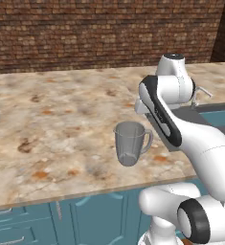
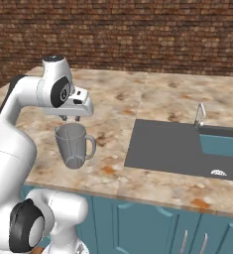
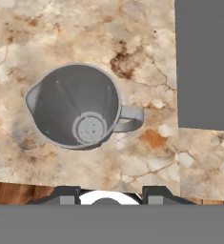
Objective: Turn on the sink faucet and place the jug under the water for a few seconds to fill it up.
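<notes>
The jug (image 2: 74,145) is a translucent grey pitcher standing upright on the marble counter, left of the sink (image 2: 167,146), with its looped handle turned toward the basin. In the hand view I look straight down into the jug (image 3: 77,107). My gripper (image 2: 70,119) hangs just above its rim, and the gripper (image 3: 112,194) has its jaws apart with nothing between them. The sink faucet (image 2: 200,115), a thin silver tap, rises at the basin's far edge, well right of the gripper. No water shows at its spout. From the left, the jug (image 1: 130,142) sits beside my forearm.
The dark basin has a teal inner wall (image 2: 222,145) and a white drain (image 2: 218,172). A brick wall (image 2: 138,34) backs the counter. Teal cabinet doors (image 2: 152,228) run below the front edge. Bare marble (image 1: 51,119) stretches left of the jug.
</notes>
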You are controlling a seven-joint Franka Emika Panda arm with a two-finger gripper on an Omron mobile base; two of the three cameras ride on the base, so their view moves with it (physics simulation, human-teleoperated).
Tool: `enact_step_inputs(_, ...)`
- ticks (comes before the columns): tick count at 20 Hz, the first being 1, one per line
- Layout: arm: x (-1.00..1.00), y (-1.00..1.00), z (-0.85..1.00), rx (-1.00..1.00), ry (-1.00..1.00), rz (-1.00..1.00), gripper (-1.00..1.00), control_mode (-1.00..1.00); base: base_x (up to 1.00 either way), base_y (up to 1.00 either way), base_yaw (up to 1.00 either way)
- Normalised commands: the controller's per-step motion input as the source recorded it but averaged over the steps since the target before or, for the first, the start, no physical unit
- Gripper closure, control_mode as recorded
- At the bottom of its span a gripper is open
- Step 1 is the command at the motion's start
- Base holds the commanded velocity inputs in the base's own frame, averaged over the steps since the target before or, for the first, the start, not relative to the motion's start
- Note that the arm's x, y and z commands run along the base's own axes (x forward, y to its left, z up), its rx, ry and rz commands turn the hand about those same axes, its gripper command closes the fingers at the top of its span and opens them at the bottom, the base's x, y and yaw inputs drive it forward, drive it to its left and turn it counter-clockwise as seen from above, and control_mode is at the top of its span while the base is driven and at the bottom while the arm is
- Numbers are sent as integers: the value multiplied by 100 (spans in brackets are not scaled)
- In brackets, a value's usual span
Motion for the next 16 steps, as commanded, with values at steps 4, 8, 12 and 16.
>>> enact_step_inputs(4, 0, 0, 0, 0, 0, 0, -100, 100, 0, -26, 0)
enact_step_inputs(8, 0, 0, 0, 0, 0, 0, -100, 100, 0, -100, -6)
enact_step_inputs(12, 0, 0, 0, 0, 0, 0, -100, 100, 0, -96, -7)
enact_step_inputs(16, 0, 0, 0, 0, 0, 0, -100, 100, 0, -84, -7)
